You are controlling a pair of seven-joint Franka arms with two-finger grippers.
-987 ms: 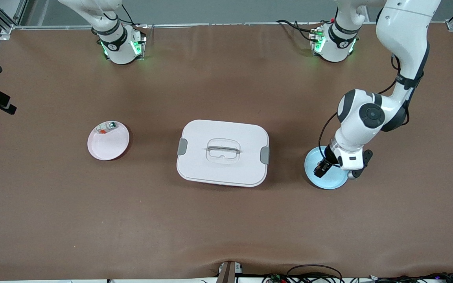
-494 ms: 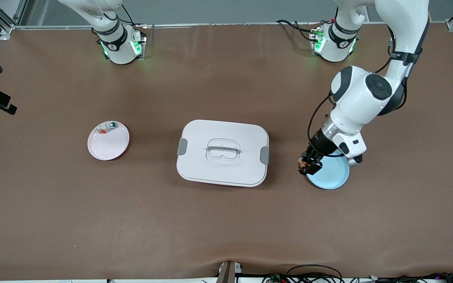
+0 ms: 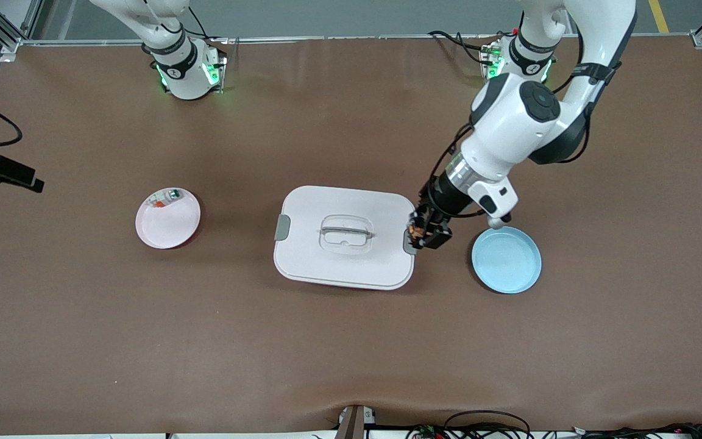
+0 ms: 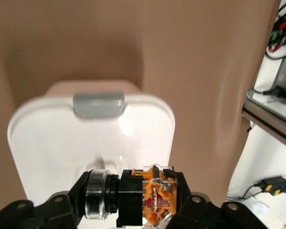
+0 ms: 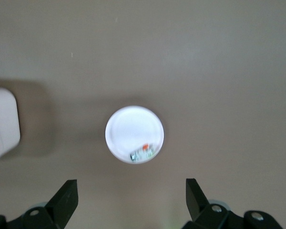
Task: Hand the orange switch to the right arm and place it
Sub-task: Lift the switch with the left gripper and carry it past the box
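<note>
While clamping orange switch (image 4: 152, 195), left tool (image 3: 429, 234) overhangs box (image 3: 345, 262) edge.

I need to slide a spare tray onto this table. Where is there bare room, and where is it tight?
Bare: the wide strip of table nearer the front camera than the white plate, lidded box and blue plate. Tight: between box and blue plate, where the left pincer holds the orange switch.

Robotics lab: two arm bases (image 3: 186, 73) bolted to a brown-matted table (image 3: 351, 341).
</note>
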